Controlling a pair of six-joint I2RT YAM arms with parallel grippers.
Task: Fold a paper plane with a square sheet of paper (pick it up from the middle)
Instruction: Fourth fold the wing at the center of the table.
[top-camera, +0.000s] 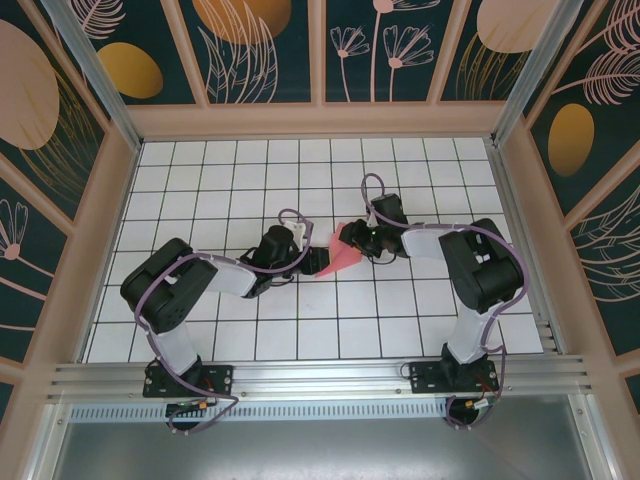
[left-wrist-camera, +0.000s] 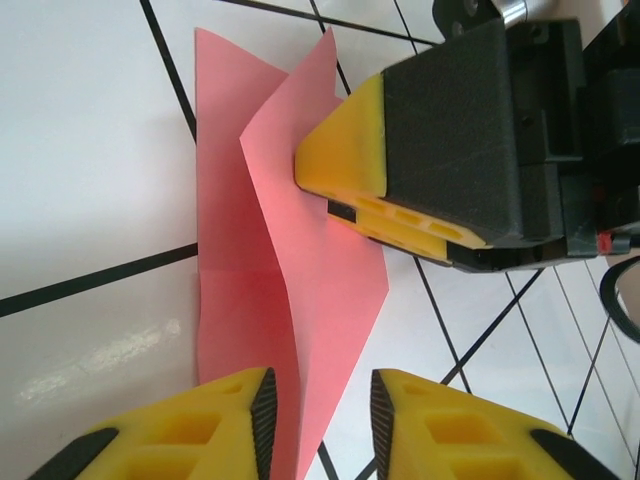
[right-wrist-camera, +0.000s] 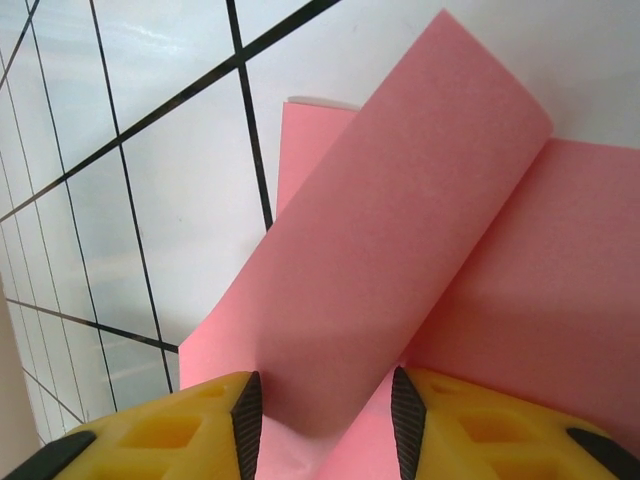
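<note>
My left claw (left-wrist-camera: 320, 420) stands spread astride a corner of the pink paper (left-wrist-camera: 300, 290), not steadying it. My right claw (right-wrist-camera: 325, 420) brackets the lifted flap (right-wrist-camera: 400, 230) for folding; whether it pinches, I cannot tell.

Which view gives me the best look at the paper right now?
Left wrist: nearly the whole paper shows, with its raised flap. Right wrist shows the flap close up, edges cropped. Top shows it small, partly covered.

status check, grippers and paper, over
Left gripper open, straddling the pink paper tip. Right gripper around a lifted flap, grip unclear. Paper part-folded, on gridded board. Nothing blocking.
</note>
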